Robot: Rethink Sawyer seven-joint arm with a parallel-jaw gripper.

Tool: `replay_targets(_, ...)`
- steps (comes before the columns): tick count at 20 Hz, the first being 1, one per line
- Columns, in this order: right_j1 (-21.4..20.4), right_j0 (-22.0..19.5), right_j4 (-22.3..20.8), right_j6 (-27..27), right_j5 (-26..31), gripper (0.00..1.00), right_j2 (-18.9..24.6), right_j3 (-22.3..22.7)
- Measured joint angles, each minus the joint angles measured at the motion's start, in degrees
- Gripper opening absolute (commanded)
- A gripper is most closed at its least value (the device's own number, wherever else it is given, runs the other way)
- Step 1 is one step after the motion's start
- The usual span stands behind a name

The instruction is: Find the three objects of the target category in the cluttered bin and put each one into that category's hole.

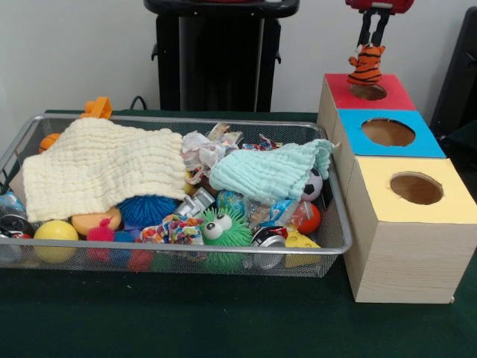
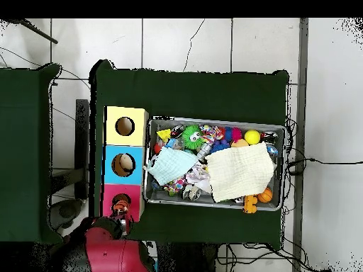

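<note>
My gripper hangs at the top right, shut on a small orange and black striped tiger toy. The toy hangs upright right over the hole with the red surround, its lower end at the hole's rim. In the overhead view the gripper and tiger sit over the red hole. The wire mesh bin lies to the left, full of toys; it also shows in the overhead view. A cream cloth and a mint cloth cover much of its contents.
The wooden box also has a blue-surrounded hole and a yellow-surrounded hole. In the bin lie a green googly-eyed ball, a blue spiky ball, a yellow ball, a small football and cans.
</note>
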Motion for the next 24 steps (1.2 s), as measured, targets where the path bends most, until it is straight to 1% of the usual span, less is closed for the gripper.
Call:
replay_targets(5,0.7,0.0,0.1,0.0,-1.3,0.00,0.0,0.0)
replay_targets(14,1.1,0.0,0.1,0.0,-1.8,0.00,0.0,0.0)
replay_targets(24,1.4,0.8,0.2,0.0,-2.6,0.00,-1.2,0.0)
